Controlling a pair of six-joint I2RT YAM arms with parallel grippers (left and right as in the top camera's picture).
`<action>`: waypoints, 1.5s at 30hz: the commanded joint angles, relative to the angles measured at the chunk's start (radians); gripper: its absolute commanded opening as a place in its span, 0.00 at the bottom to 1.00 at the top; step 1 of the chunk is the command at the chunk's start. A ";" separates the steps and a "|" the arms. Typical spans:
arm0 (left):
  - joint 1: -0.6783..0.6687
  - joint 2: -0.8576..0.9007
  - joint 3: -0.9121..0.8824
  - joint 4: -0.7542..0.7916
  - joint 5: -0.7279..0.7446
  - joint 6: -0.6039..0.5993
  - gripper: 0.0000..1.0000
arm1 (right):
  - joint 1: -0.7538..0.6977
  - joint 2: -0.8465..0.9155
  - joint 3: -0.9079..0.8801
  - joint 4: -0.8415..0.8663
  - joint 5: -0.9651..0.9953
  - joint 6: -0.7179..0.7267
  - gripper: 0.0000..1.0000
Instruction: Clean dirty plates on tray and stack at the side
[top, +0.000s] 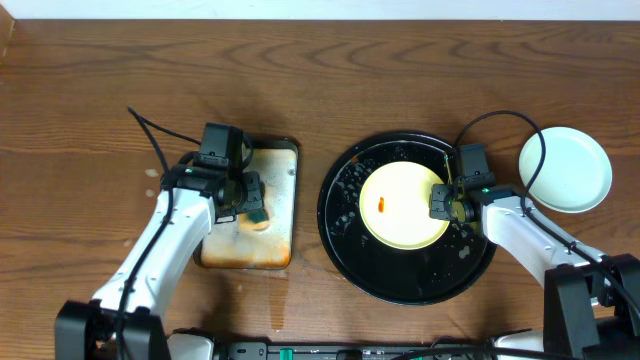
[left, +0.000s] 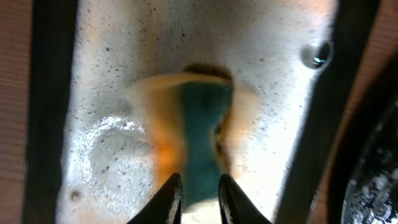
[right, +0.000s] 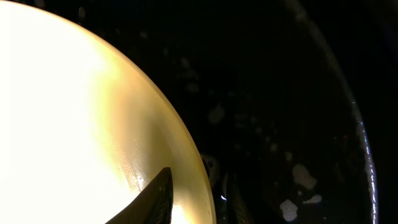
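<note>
L gripper (left: 198, 198) opening above green sponge (left: 202, 130) in sudsy pan (left: 118, 56). R gripper (right: 194, 200) part open at yellow plate (right: 74, 112) rim, on black tray (right: 280, 93).

No readable text, label, brand, number or sign anywhere on the yellow plate (top: 400, 218), the pale plate (top: 565, 170) near the table's right edge, the black tray (top: 400, 290), the metal pan (top: 278, 240), the green sponge (left: 199, 143) or the wood-grain table (top: 100, 80).

Sponge (left: 202, 137) blurred, yellow plate (right: 74, 112) cut off at left and bottom edges
</note>
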 joint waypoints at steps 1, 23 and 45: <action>0.000 0.061 -0.027 0.000 -0.027 0.018 0.26 | -0.007 0.011 0.005 -0.002 -0.006 -0.007 0.27; 0.000 0.093 0.014 -0.086 -0.117 -0.293 0.32 | -0.006 0.011 0.005 -0.005 -0.007 -0.007 0.27; 0.000 0.228 -0.031 0.064 -0.113 -0.071 0.45 | -0.006 0.011 0.005 -0.002 -0.025 -0.007 0.26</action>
